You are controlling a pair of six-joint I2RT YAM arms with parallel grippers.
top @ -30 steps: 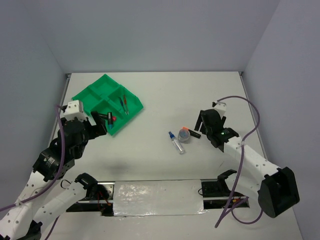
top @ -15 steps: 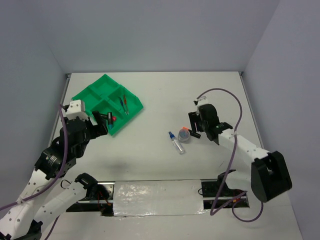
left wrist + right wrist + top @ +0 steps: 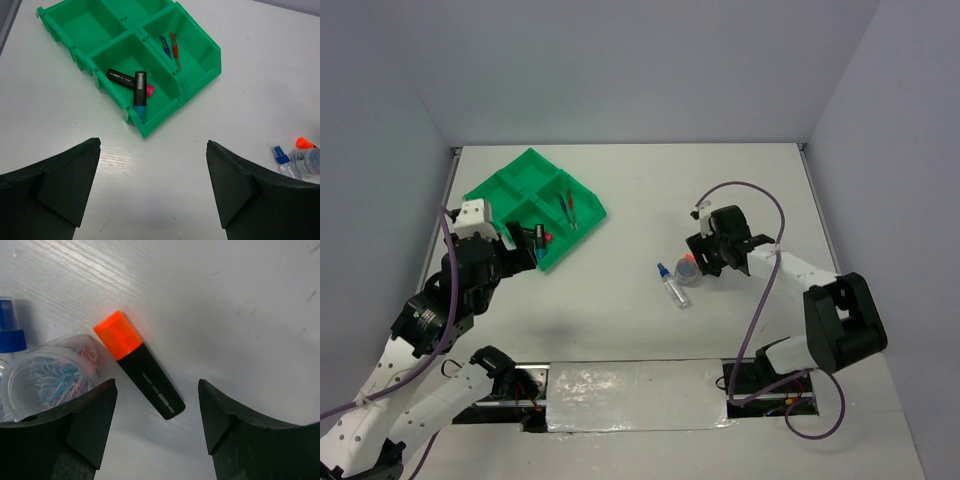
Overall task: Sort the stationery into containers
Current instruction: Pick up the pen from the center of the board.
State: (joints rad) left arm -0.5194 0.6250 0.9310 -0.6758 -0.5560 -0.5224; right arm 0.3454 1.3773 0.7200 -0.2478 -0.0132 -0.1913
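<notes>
The green four-compartment tray (image 3: 528, 168) sits at the far left. In the left wrist view one compartment of the tray (image 3: 87, 25) holds a blue-ended highlighter (image 3: 139, 95) lying across a pink-ended one (image 3: 120, 77). The compartment beside it holds a red pen (image 3: 174, 47) and a blue pen (image 3: 165, 46). My left gripper (image 3: 520, 245) is open and empty, just short of the tray's near corner. My right gripper (image 3: 156, 387) is open, its jaws either side of the black end of the orange-ended highlighter (image 3: 142, 372), which lies flat on the table.
A clear round container of coloured paper clips (image 3: 50, 377) touches the highlighter's orange end. A blue-capped clear tube (image 3: 672, 284) lies just left of it. Grey walls close in the white table on three sides.
My right gripper has swung left and come down over the orange-ended highlighter. My left arm has barely moved.
</notes>
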